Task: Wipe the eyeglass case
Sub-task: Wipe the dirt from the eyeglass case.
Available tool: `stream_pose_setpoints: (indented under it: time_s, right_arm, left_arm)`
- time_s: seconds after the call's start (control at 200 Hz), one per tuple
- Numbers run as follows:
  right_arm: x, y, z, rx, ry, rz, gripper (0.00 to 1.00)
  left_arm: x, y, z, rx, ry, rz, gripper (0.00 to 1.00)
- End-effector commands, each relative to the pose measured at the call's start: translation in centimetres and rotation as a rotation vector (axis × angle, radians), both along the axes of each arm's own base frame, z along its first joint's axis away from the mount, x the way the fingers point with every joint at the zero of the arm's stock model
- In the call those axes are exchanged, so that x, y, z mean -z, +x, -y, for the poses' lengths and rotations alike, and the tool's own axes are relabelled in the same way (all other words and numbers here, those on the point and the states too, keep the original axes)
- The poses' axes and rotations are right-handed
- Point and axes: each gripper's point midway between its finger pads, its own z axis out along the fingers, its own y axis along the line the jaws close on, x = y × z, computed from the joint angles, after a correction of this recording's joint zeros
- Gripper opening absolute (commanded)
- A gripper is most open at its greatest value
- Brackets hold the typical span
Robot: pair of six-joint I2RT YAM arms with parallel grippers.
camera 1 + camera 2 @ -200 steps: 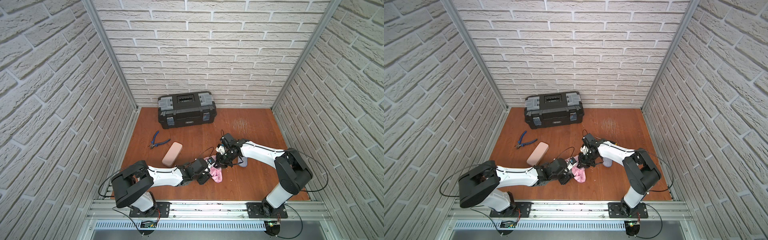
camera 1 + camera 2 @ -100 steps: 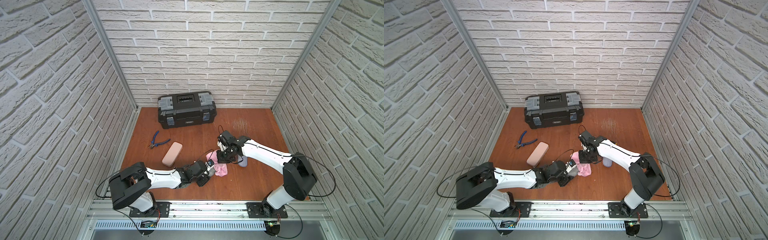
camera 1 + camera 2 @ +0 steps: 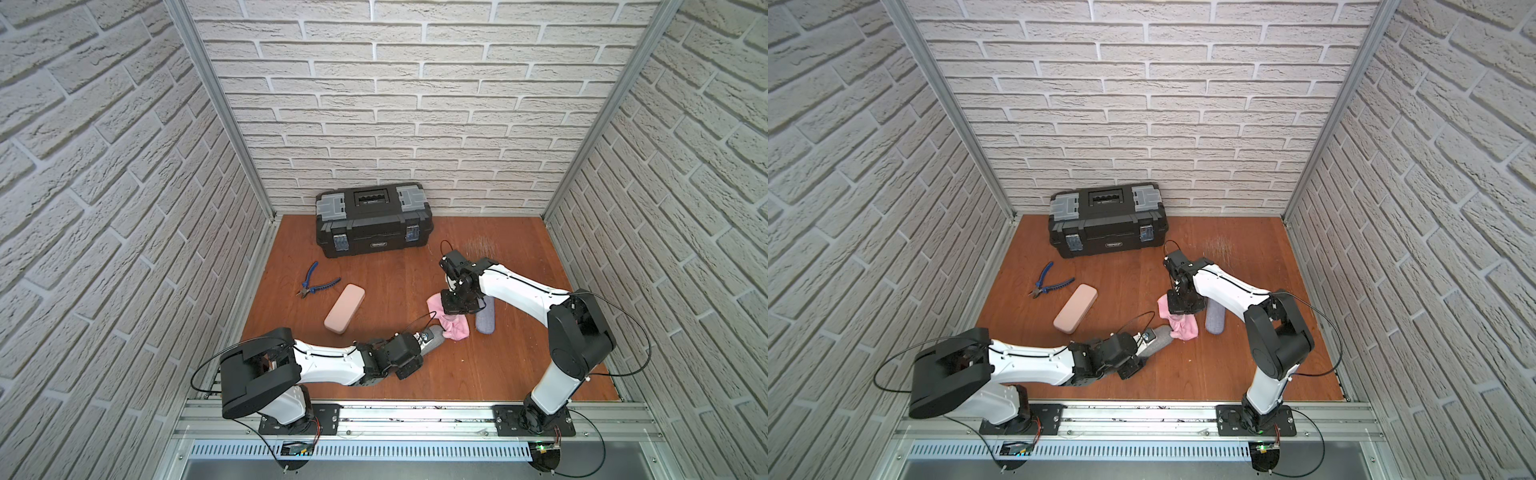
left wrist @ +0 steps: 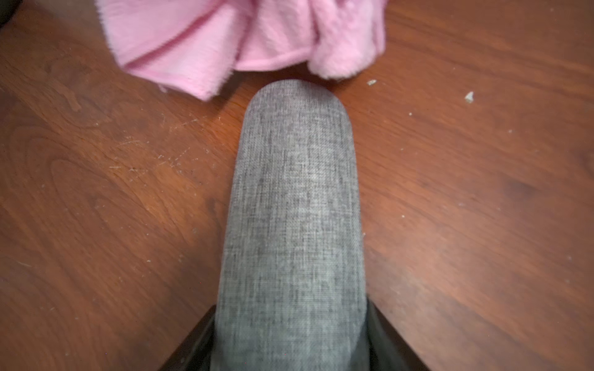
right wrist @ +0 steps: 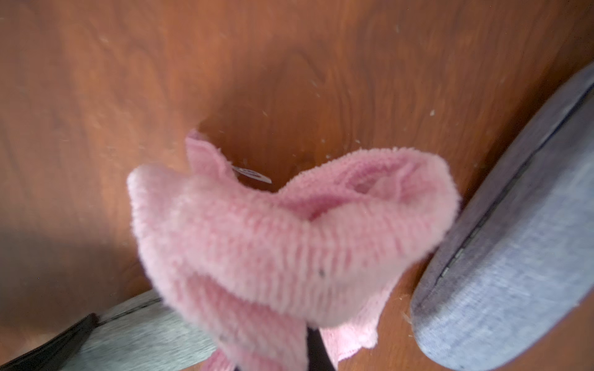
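Reddish-brown wooden tabletop [image 3: 374, 266], scratched and speckled with pale crumbs. Lying on it: black toolbox [image 3: 373, 219] against the back wall; blue-handled pliers [image 3: 318, 285] just beside a pale pink case [image 3: 344, 308]; blue-grey case [image 3: 486, 318]; pink cloth [image 3: 454, 327], lower folds on the wood; grey case [image 3: 434, 337], contact unclear.

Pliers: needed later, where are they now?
In both top views the pliers lie on the table's left side, beside the pink case, in front of the toolbox.
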Motion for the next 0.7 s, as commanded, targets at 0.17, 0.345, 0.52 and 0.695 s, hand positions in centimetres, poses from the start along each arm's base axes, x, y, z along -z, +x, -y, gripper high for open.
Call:
stream_pose_setpoints:
  time_s: [0.17,0.345,0.52,0.695]
  right_arm:
    - [-1.7,-5.4,-12.1,-0.035,0.636,-0.250,0.03]
    - [2.8,-4.3,-4.6,0.068,0.472,-0.306,0.03]
    - [-0.1,-0.3,4.8,0.037,-0.054,-0.035,0.03]
    - [-2.5,-1.5,-1.1,0.042,0.220,-0.007,0.03]
  left_arm:
    - [-1.5,1.3,-0.1,-0.040,0.106,0.203,0.30]
    - [-1.3,1.1,-0.5,-0.050,0.103,0.194,0.28]
    - [-0.5,0.9,-0.8,-0.074,0.070,0.110,0.25]
    - [-0.2,0.5,-0.5,-0.064,-0.061,-0.069,0.24]
